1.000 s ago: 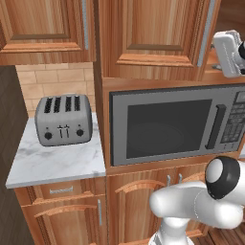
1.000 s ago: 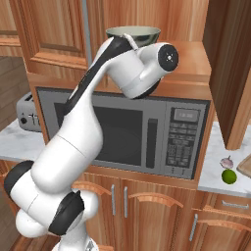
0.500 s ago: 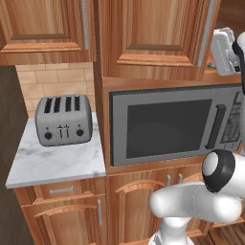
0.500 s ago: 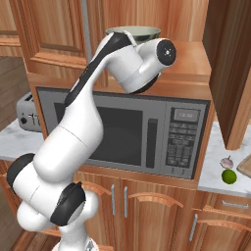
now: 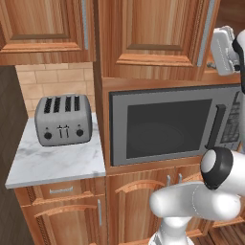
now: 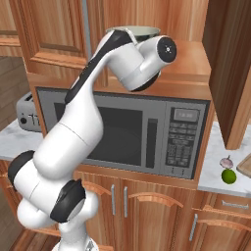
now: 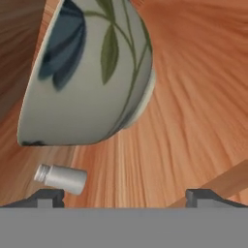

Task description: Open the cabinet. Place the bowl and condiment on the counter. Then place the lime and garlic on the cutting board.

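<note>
The cabinet's door (image 6: 229, 73) stands swung open at the right, and its wooden shelf (image 6: 192, 58) lies above the microwave. On that shelf the bowl (image 6: 140, 32) sits behind my arm. Close up, the bowl (image 7: 87, 72) is pale with a blue flower and green leaves. The small grey condiment shaker (image 7: 61, 177) stands beside it on the shelf. My gripper (image 7: 126, 197) is open just short of the bowl, with nothing between its fingertips (image 7: 46, 196). The lime (image 6: 228, 176) and garlic (image 6: 226, 162) rest on the counter (image 6: 211, 172) beside the cutting board (image 6: 245, 165).
A microwave (image 6: 137, 132) sits under the open cabinet, and a grey toaster (image 5: 64, 119) stands on the left marble counter (image 5: 52, 162). Closed wall cabinets (image 5: 158, 33) with grey bar handles hang to the left. Low cabinets run below.
My hand has crept slightly farther up and into the cabinet toward the bowl. The bowl, lime and garlic have stayed put.
</note>
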You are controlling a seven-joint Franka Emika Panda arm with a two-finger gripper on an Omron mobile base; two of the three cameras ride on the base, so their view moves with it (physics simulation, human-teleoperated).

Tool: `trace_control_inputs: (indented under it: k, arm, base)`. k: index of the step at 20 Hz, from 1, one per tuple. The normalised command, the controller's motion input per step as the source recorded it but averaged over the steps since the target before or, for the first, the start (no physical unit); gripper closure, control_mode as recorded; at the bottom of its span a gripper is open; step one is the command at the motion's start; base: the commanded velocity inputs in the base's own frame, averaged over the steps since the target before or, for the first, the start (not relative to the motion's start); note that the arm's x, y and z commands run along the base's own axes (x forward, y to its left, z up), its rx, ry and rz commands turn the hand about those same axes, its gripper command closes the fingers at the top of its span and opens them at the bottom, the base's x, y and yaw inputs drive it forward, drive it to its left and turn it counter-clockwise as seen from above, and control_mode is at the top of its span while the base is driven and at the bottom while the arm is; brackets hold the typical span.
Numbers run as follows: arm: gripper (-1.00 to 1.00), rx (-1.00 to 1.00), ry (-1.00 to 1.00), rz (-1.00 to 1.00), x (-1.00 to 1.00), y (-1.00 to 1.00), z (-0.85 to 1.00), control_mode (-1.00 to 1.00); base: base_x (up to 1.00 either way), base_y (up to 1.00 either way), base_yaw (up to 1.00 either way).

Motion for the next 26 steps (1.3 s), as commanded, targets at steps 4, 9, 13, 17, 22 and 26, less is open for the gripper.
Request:
trace_control_inputs:
  k: [4,9,13,17,22,26]
  arm:
    - [-1.00,0.02,0.02,0.00,0.05,0.27,0.00,-1.00]
    - [-1.00,0.00,0.01,0.00,0.01,0.38,0.00,-1.00]
    - [-1.00,0.00,0.00,0.00,0.00,0.33,0.00,-1.00]
    - [-1.00,0.03,-0.03,0.02,-0.25,0.12,0.00,-1.00]
    - [-1.00,0.13,-0.06,0.06,-0.59,0.00,0.00,-1.00]
    - [-1.00,0.14,-0.02,0.12,-0.57,0.06,0.00,-1.00]
  base:
    - [0.00,0.00,0.00]
    - [0.00,0.00,0.00]
    - [0.00,0.00,0.00]
    - [0.00,0.00,0.00]
    - [0.00,0.00,0.00]
    - [0.00,0.00,0.00]
